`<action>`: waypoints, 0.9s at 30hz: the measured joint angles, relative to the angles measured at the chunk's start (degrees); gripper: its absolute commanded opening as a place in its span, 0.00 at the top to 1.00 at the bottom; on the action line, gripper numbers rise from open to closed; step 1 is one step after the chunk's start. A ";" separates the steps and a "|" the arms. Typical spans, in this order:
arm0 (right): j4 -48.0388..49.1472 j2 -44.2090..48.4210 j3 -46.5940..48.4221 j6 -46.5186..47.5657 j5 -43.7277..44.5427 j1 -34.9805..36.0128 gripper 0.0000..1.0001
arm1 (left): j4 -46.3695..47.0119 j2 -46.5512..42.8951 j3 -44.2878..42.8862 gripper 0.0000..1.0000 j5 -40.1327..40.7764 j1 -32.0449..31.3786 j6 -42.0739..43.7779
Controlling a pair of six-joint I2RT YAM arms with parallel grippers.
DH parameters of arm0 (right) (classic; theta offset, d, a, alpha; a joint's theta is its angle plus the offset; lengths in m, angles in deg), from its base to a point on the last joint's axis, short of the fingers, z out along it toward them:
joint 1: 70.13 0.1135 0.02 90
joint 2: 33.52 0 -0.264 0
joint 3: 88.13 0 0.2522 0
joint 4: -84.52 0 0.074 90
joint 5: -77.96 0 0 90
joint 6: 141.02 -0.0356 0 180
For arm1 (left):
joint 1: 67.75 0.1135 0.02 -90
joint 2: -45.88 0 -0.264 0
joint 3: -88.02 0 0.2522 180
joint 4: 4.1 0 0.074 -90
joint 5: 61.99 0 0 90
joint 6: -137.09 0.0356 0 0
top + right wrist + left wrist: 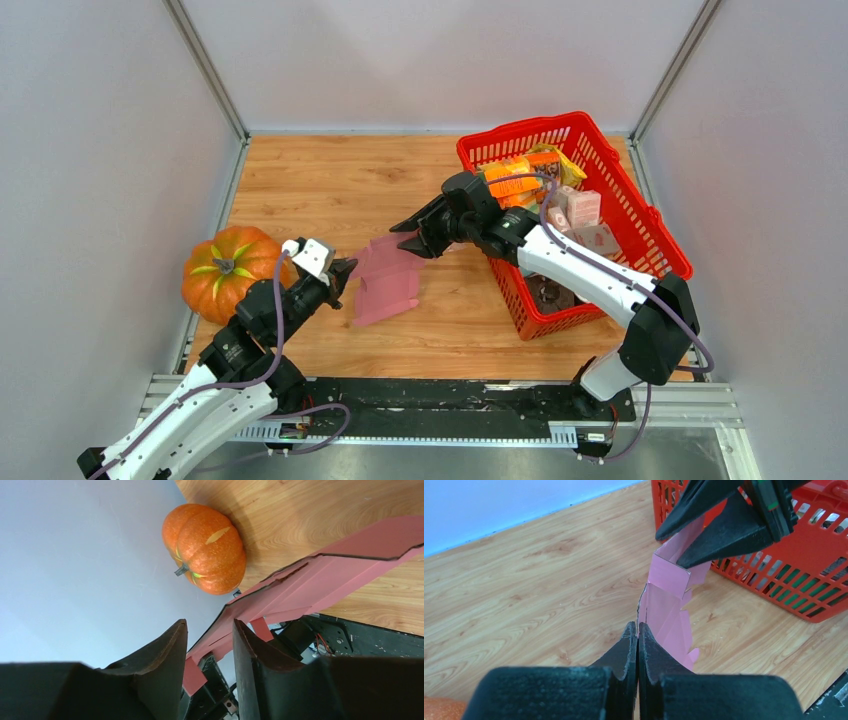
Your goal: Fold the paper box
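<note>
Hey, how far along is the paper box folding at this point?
Early. Done: the paper box stands on edge with one crease showing. In hand: the left gripper is shut on one edge; the right gripper straddles the opposite end, fingers open. Left: flaps and tabs stick out; no box shape yet.
</note>
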 measured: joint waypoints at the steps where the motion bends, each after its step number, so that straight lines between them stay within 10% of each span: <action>1: -0.09 -0.37 0.07 -0.09 0.09 0.31 0.60 | 0.02 -0.13 0.00 1.00 0.00 0.00 0.00; 27: -0.39 -0.83 0.94 -0.20 1.99 1.62 0.57 | -0.24 -2.60 0.92 1.00 0.59 0.00 -0.04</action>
